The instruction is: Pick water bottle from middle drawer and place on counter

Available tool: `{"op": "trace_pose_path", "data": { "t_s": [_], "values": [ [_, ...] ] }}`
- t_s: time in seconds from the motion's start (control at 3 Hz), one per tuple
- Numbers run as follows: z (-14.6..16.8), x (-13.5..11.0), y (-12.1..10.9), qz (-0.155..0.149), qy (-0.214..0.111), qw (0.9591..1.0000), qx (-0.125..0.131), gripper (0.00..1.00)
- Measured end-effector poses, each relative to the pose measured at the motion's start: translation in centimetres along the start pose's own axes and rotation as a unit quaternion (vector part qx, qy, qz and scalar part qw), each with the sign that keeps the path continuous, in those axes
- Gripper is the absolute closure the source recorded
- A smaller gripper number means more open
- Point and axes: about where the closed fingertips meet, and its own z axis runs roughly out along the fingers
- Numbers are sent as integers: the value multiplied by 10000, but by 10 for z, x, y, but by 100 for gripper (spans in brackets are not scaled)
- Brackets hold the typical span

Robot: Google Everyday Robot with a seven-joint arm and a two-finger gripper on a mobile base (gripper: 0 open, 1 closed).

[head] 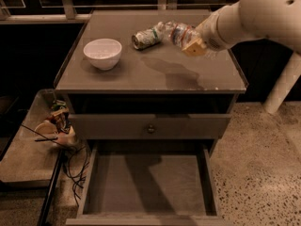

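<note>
The water bottle [180, 33], clear and ribbed, lies tilted in my gripper [194, 45], which is shut on it. I hold it above the back right part of the counter [141, 72], right next to the green-white can [146, 36]. Its shadow falls on the counter below. My pale arm comes in from the upper right. The middle drawer [148, 185] is pulled open below the cabinet, with its floor bare.
A white bowl [102, 53] stands on the counter's left side. A closed drawer front with a small knob [150, 128] sits above the open drawer. A low side tray [26, 157] with clutter [57, 126] and cables is at the left. A white post [282, 86] stands at the right.
</note>
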Motion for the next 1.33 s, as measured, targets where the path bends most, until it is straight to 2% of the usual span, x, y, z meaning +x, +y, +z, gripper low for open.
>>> {"op": "trace_pose_path", "data": {
  "t_s": [0.67, 1.33],
  "values": [
    [56, 2, 22, 629, 331, 9974, -140, 100],
    [76, 11, 17, 1368, 175, 9881, -680, 100]
  ]
}}
